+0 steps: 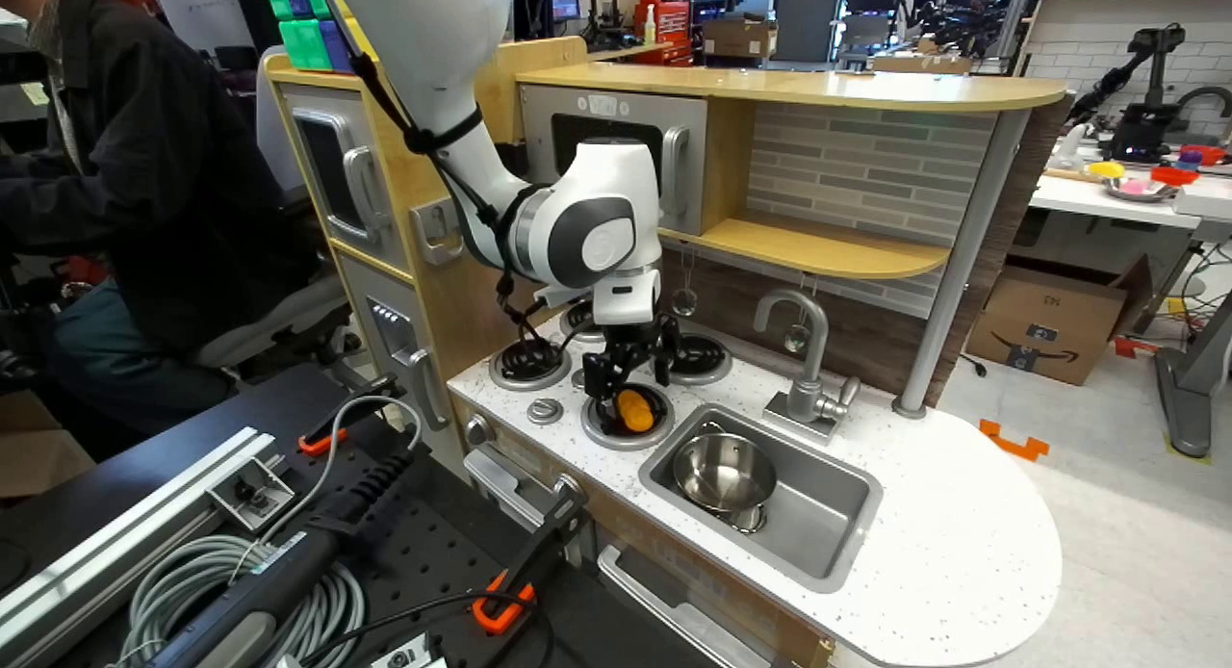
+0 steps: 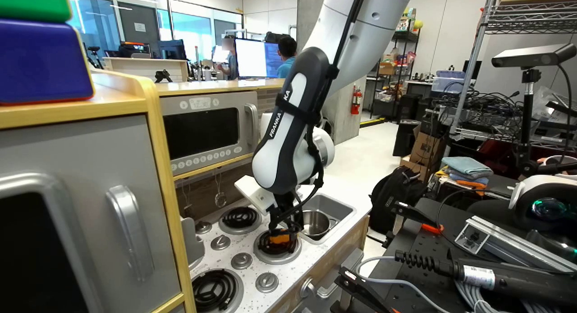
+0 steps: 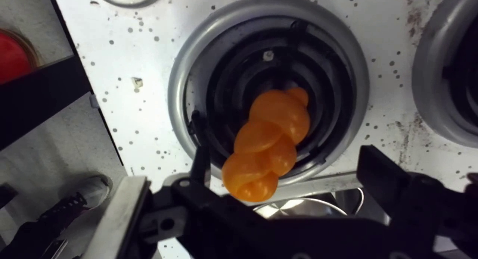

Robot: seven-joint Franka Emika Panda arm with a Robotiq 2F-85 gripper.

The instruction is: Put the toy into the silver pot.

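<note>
Claw (image 3: 284, 156) spread wide over the burner (image 3: 242, 65), its fingers (image 3: 381, 173) well apart; orange toy (image 3: 267, 143) lying on the burner, seen between those fingers in the wrist view; silver pot (image 1: 722, 475) near the burner, inside the sink (image 1: 828, 514) bordering it.

In an exterior view, tall windows (image 2: 189, 29) stand at the back, a fire extinguisher (image 2: 356, 101) hangs on a concrete pillar (image 2: 346, 121), and wire shelving (image 2: 532, 20) rises before a white wall (image 2: 435, 29). In an exterior view, pale floor (image 1: 1116, 524) runs beneath a white table (image 1: 1078, 198) near an open cardboard box (image 1: 1020, 314).
</note>
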